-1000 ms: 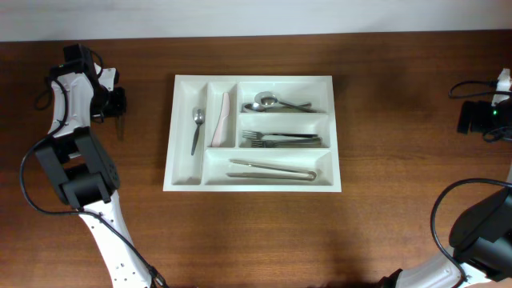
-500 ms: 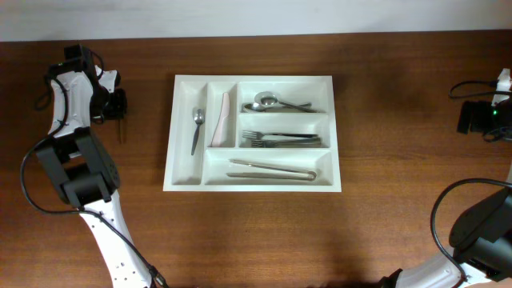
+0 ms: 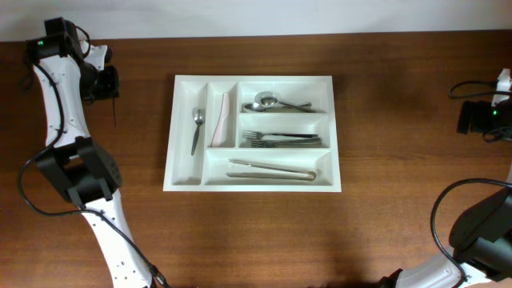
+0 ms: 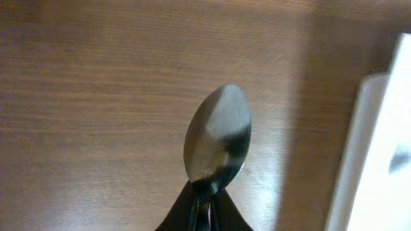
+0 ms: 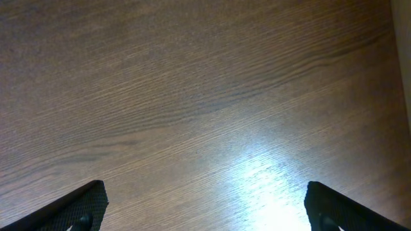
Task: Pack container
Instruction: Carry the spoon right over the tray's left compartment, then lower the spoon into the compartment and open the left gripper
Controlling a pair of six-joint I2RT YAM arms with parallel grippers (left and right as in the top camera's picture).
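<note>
The left gripper (image 3: 106,85) has moved farther back, pinching a spoon (image 4: 217,141) (round end out) near the white cutlery tray (image 3: 253,78). The right gripper (image 5: 205,208) is spread wide.

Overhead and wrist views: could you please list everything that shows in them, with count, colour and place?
tray: one, white, mid-table, five compartments
small spoon: one, silver, leftmost upright compartment
pale utensil: one, pinkish, second upright compartment
spoons: count unclear, silver, top long compartment
forks: stacked, count unclear, silver, middle long compartment
long utensil: count unclear, silver, bottom long compartment
held spoon: one, silver, left of the tray
table: one, brown wood
left gripper: black, shut on the held spoon's handle
right gripper: black, open, empty, over bare wood at the right
</note>
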